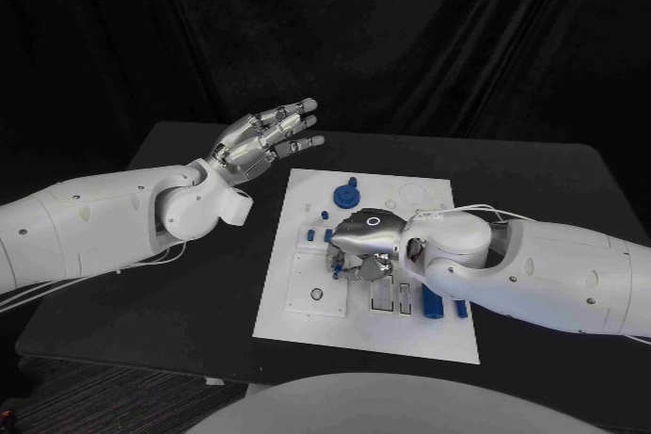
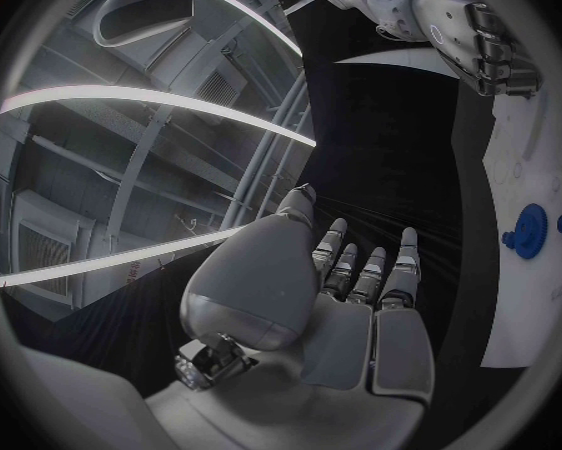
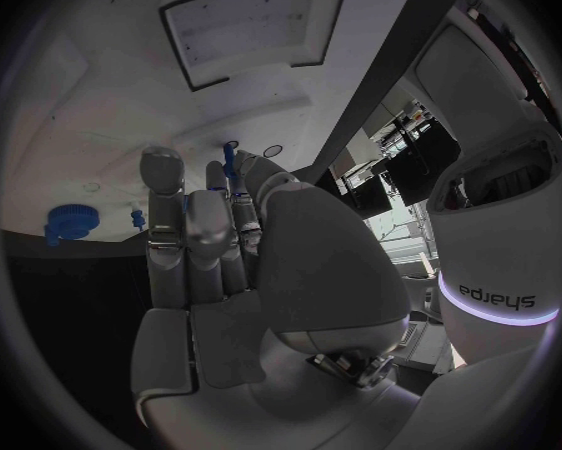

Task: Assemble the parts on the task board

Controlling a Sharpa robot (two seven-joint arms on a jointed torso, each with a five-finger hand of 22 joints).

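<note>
The white task board [image 1: 306, 307] lies in the middle of the black table. On it are a round blue part [image 1: 346, 191], small blue pegs [image 1: 327, 233] and longer blue pieces [image 1: 432, 302]. My right hand [image 1: 364, 241] is low over the board's middle, palm down, fingers curled toward the plate. In the right wrist view a blue peg [image 3: 229, 158] shows just past the fingertips [image 3: 216, 182]; I cannot tell whether it is pinched or stands behind them. My left hand [image 1: 264, 133] is raised off the board's far left corner, fingers spread, holding nothing.
Bare black table [image 1: 177, 302] surrounds the board on the left and at the front. A thin white cable [image 1: 454, 211] runs over my right wrist. The board's near left part has a small ring hole [image 1: 316, 293]; the slots are right of the middle.
</note>
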